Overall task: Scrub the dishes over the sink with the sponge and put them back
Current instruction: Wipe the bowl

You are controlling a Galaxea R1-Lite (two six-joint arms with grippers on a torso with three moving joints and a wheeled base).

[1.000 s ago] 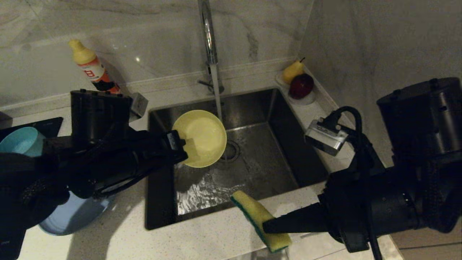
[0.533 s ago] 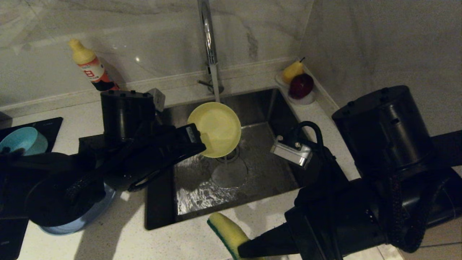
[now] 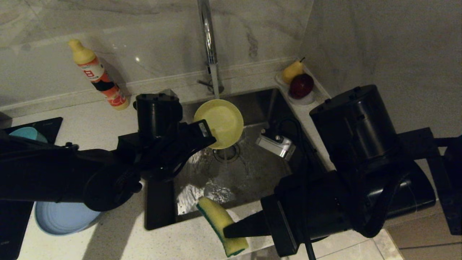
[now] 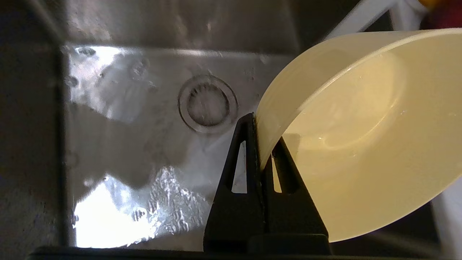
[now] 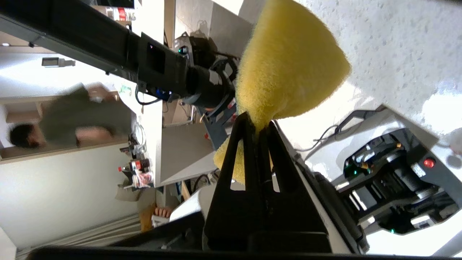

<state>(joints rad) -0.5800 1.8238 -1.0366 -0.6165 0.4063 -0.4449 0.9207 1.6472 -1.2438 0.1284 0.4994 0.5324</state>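
Note:
My left gripper [image 3: 210, 138] is shut on the rim of the yellow bowl [image 3: 221, 122]. It holds the bowl tilted over the sink [image 3: 252, 175], under the water running from the faucet [image 3: 207, 36]. The left wrist view shows the gripper [image 4: 261, 139] pinching the bowl's wall [image 4: 361, 137] above the drain [image 4: 207, 104]. My right gripper [image 3: 228, 231] is shut on the yellow-and-green sponge [image 3: 218, 224] over the sink's front edge. The right wrist view shows the gripper [image 5: 258, 124] squeezing the sponge [image 5: 288, 65]. The teal bowl [image 3: 27, 134] and the periwinkle plate [image 3: 61, 218] sit at the left, partly hidden by my left arm.
A dish-soap bottle [image 3: 97, 76] stands on the counter at the back left. A clear dish with a pear [image 3: 292, 70] and a red apple [image 3: 301, 86] sits in the back right corner. A dark panel [image 3: 11, 220] lies at the far left. Walls close the back and right.
My left gripper has carried the yellow bowl to the right and back, under the faucet's stream. My right arm has swung left, bringing the sponge to the sink's front edge.

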